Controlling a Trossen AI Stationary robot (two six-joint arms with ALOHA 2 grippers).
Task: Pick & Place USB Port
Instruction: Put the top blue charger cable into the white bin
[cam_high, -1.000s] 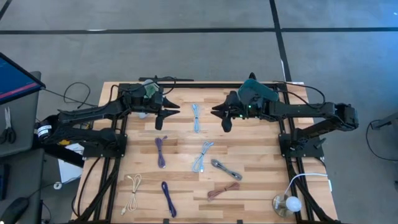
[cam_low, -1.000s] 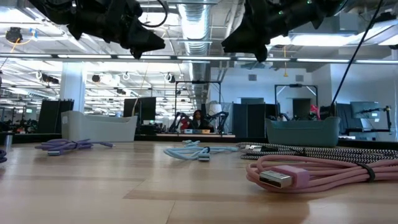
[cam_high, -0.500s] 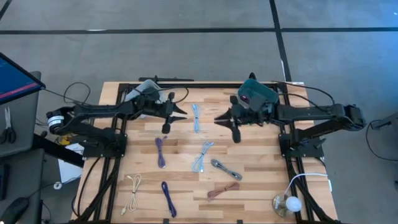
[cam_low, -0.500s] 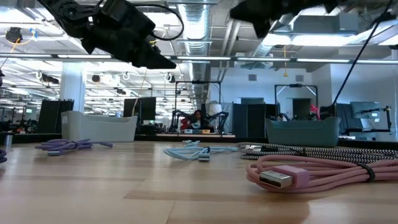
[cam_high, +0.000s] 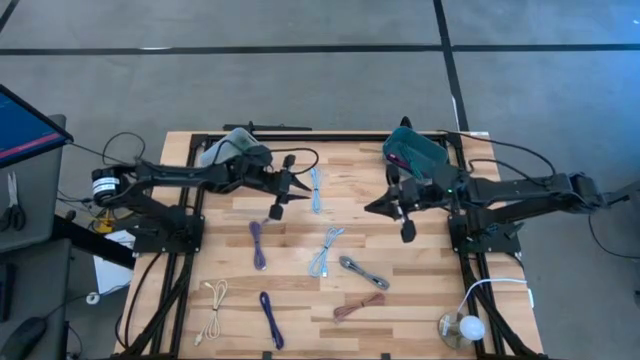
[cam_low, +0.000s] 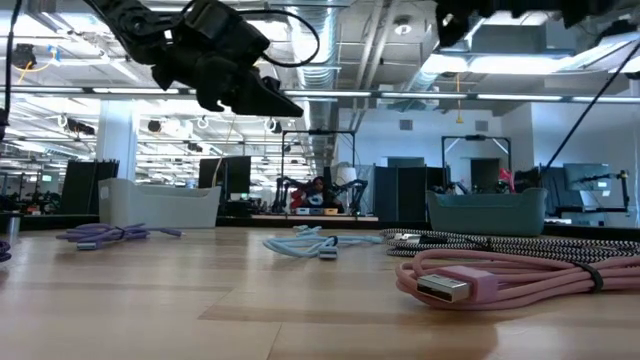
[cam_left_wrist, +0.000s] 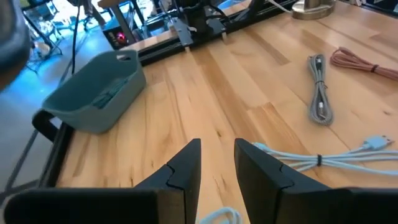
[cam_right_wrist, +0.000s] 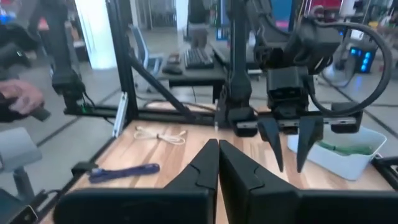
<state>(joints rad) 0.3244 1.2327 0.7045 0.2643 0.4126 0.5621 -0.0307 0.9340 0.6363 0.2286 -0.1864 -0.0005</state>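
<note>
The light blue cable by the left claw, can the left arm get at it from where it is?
Probably yes. The left claw hangs open beside the light blue cable, with only bare table between them.

Room: grey floor (cam_high: 300, 80) in large panels divided by dark seams, surrounding a light wooden slat table (cam_high: 290, 250) in a black metal frame. Ceiling: exposed silver ductwork (cam_low: 320, 35) and long strip lights (cam_low: 480, 62) over an open hall with black monitors (cam_low: 225, 172) and workstations ranged behind. Beside the table: a blue-lit screen (cam_high: 25, 125) on a side desk, scissors (cam_high: 12, 200) lying just below it.
</note>
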